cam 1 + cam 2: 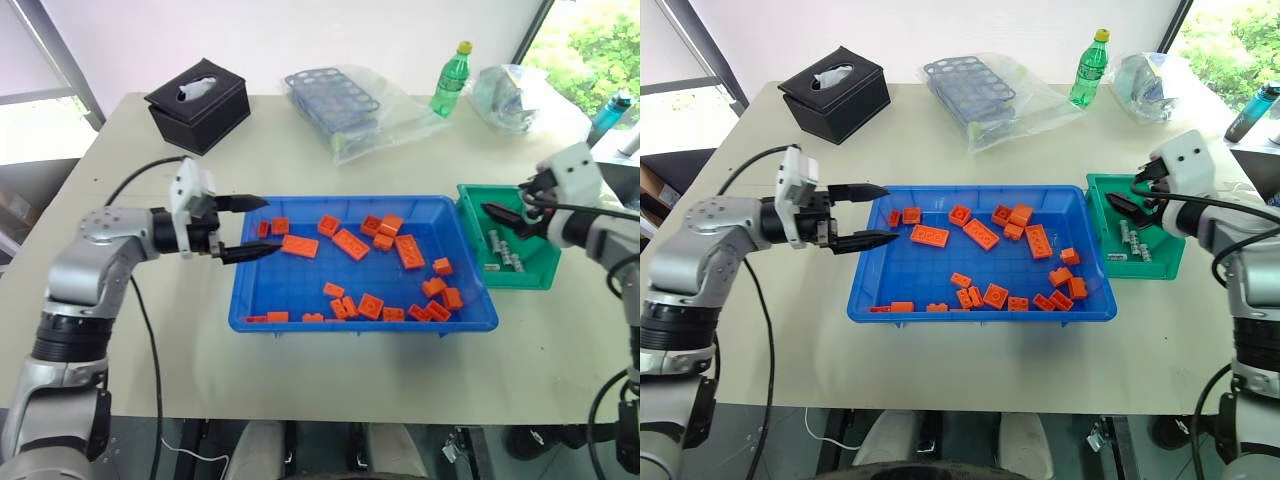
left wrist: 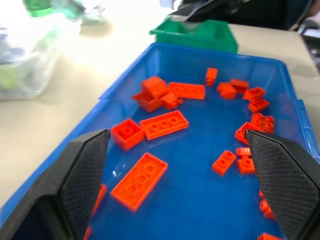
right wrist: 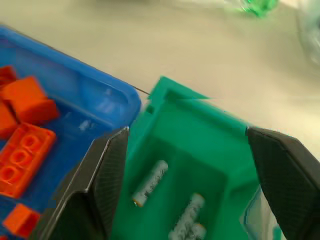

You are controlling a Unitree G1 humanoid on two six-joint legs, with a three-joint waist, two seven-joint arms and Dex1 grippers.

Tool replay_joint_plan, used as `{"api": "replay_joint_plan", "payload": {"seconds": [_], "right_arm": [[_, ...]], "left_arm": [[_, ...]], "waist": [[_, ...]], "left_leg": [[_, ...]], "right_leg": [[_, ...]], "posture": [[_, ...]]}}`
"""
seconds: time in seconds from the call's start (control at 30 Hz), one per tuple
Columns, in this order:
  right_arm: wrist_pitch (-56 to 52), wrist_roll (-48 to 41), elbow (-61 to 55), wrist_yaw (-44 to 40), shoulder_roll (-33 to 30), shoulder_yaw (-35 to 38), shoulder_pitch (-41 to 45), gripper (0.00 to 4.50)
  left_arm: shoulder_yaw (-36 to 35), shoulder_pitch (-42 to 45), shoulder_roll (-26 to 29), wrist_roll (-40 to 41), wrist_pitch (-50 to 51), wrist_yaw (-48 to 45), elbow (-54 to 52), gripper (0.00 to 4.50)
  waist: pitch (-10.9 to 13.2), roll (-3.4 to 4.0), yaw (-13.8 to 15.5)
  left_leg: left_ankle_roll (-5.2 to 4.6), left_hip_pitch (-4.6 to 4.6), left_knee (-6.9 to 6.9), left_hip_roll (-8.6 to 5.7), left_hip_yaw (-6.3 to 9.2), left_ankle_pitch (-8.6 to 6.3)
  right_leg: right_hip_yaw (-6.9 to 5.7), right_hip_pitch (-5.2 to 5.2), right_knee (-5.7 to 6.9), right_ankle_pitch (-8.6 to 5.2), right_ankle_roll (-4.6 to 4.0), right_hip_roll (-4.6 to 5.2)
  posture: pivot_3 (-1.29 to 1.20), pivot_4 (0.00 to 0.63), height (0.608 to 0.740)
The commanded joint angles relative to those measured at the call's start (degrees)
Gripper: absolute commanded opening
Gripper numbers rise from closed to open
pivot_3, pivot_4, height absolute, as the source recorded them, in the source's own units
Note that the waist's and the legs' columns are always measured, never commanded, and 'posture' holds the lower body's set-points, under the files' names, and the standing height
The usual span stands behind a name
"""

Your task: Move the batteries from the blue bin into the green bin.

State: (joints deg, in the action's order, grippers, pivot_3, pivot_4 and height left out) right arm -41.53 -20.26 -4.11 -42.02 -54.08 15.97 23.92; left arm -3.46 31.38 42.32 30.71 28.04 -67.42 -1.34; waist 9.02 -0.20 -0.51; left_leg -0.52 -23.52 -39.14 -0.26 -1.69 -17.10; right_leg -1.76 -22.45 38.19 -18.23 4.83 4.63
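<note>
Beige table [image 1: 330, 375] — window [image 1: 590, 40] beyond

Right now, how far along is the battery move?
Looks nearly or fully done. Several batteries lie in the green bin. The blue bin shows orange bricks and no battery that I can spot. Nothing in hand: the right gripper is open above the green bin, the left gripper open and empty at the blue bin's left edge.

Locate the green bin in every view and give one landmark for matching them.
Left eye: green bin at right, against the blue bin's right end.
Right eye: at right, same spot.
Left wrist: top centre, beyond the blue bin.
Right wrist: centre, batteries inside.
Landmark: blue bin.
</note>
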Motion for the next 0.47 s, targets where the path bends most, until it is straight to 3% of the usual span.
{"api": "replay_joint_plan", "payload": {"seconds": [0.03,0.27,0.47], "right_arm": [[8.9,-3.7,0.2,-13.2,-5.3,8.1,-5.3,3.96],[17.7,-5.4,11.1,-31.1,-12.1,14.4,-14.9,3.96],[19.2,-5.9,13.4,-33.6,-11.9,13.8,-16.5,3.96]], "left_arm": [[-5.2,-0.3,3.7,3.0,2.4,-0.8,-1.2,4.50],[-9.4,-1.8,9.0,3.8,3.2,-2.7,1.9,4.50],[-9.8,-3.5,10.4,3.5,2.1,-3.9,1.9,4.50]], "waist": [[0.0,-0.02,0.1],[0.0,-0.03,-0.1],[0.0,-0.03,-0.2]], "left_leg": [[-0.01,0.00,0.00,0.00,0.00,-0.01],[-0.26,0.13,0.00,0.00,0.00,-0.15],[-0.22,0.15,-0.01,0.03,-0.02,-0.13]], "right_leg": [[0.00,0.01,-0.02,0.00,0.00,0.02],[0.00,0.15,-0.06,0.00,0.00,0.02],[0.01,0.14,-0.04,0.00,0.00,0.02]], "posture": [[0.00,0.150,0.730],[0.00,0.150,0.730],[0.00,0.150,0.730]]}}
